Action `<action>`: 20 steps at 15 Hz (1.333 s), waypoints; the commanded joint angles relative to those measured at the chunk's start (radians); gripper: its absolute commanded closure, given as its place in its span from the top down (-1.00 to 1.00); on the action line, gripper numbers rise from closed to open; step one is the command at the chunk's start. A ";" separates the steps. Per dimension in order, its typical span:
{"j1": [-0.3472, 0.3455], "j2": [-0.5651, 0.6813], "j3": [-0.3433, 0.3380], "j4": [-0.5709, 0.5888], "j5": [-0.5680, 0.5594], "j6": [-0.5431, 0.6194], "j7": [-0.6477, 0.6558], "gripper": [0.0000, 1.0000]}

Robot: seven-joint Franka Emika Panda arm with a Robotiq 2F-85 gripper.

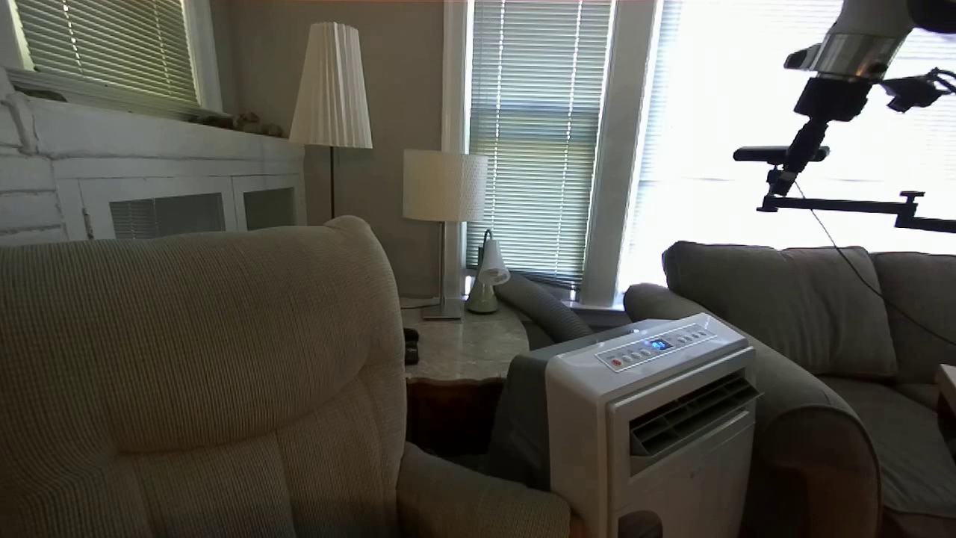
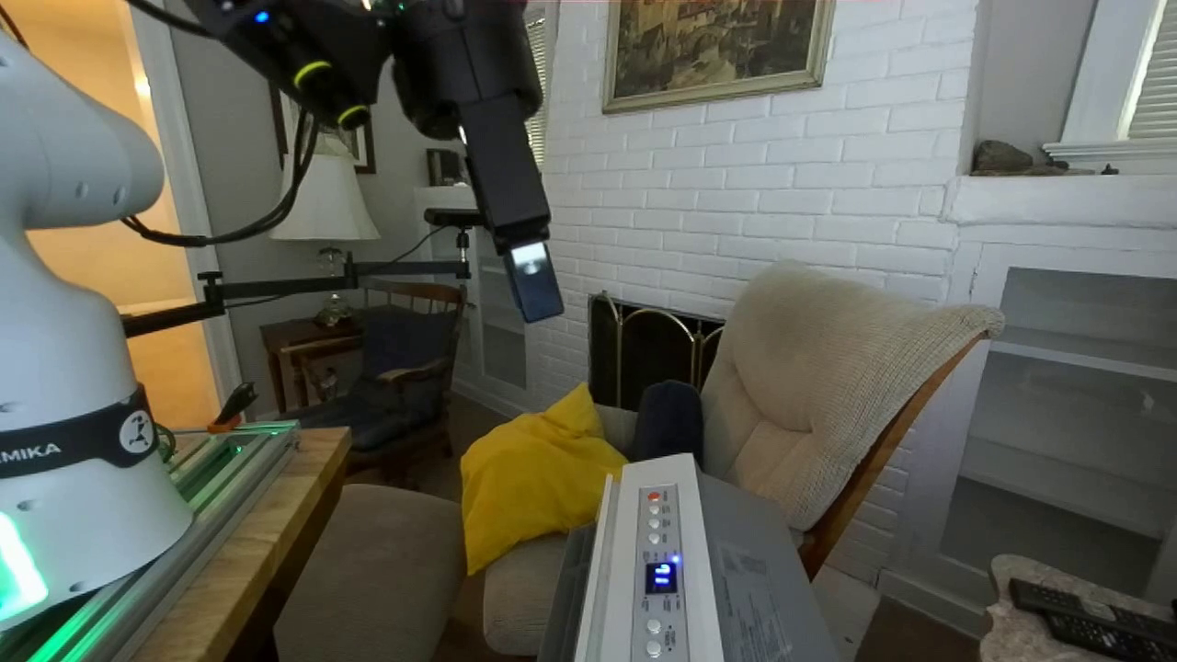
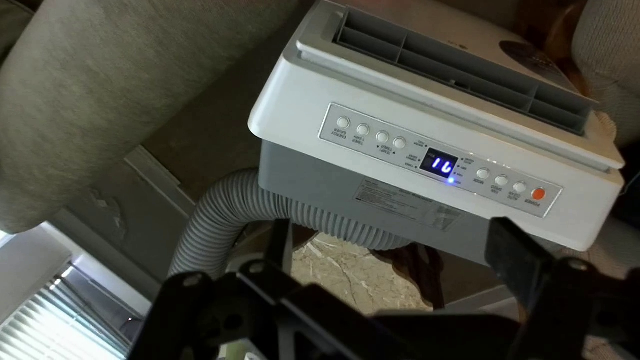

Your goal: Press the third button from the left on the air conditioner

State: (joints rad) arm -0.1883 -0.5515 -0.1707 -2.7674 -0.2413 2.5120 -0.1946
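Black two-fingered hand [image 3: 392, 235] hangs in the air, fingers [image 3: 510, 255] spread wide, nothing between them. The white boxy portable air conditioner [image 3: 430, 120] is at 12 o'clock from it in the wrist view. Labels read upside down there, so imo count from the round orange-red power button [image 3: 538, 193]: that makes the target the small round white button [image 3: 501, 180] third along, roughly 2 o'clock from the hand. I'd bring the fingers together first for one blunt tip, then push square to the sloped silver-edged control panel [image 3: 470, 162]. Matching white buttons [image 3: 520, 187] sit just beside the target, so a sloppy poke could hit two. Farther back, at 2 o'clock from the air conditioner in an exterior view, there's a white built-in cabinet with glass doors [image 2: 956, 386]; shelves [image 2: 1085, 359] show inside, nothing visible on them.
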 commanded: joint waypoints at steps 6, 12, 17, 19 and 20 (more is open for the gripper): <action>0.107 0.280 -0.029 0.085 0.099 0.170 -0.094 1.00; 0.135 0.436 0.016 0.149 0.091 0.248 -0.090 1.00; 0.123 0.566 0.065 0.210 0.047 0.311 -0.031 1.00; 0.121 0.518 0.067 0.179 0.068 0.286 -0.060 1.00; 0.122 0.540 0.072 0.189 0.067 0.294 -0.059 1.00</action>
State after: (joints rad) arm -0.0573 -0.0085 -0.1084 -2.5782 -0.1738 2.8088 -0.2546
